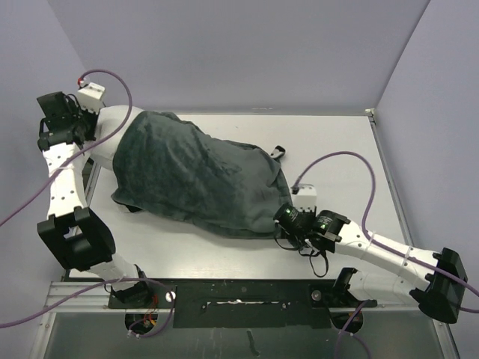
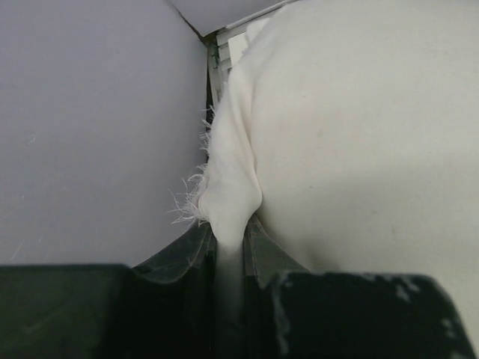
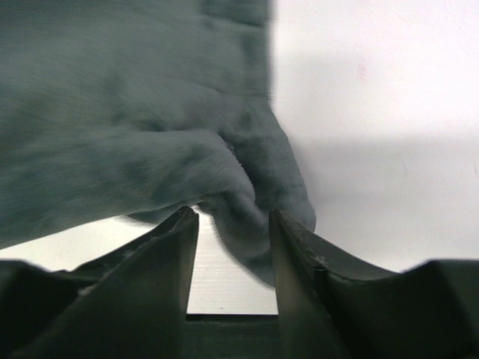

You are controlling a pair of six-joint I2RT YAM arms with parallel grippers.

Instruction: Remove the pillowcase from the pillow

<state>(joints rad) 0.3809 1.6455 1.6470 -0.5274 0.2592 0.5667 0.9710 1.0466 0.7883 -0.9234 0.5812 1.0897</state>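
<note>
The pillowcase point(image 1: 194, 176), dark grey-green fleece side up, covers most of the pillow point(image 1: 112, 134), whose white end sticks out at the far left. My left gripper point(image 1: 84, 120) is shut on a corner of the pillow point(image 2: 228, 202); white fabric is pinched between its fingers point(image 2: 183, 262). My right gripper point(image 1: 286, 215) is open at the pillowcase's near right corner. A fold of the fleece point(image 3: 254, 217) lies between its fingers point(image 3: 176, 247), which stand apart. No zebra stripes show.
A small black strap or tag point(image 1: 278, 152) lies on the table beyond the pillowcase. The white table point(image 1: 352, 172) is walled by purple panels at the back and sides. Purple cables loop over both arms.
</note>
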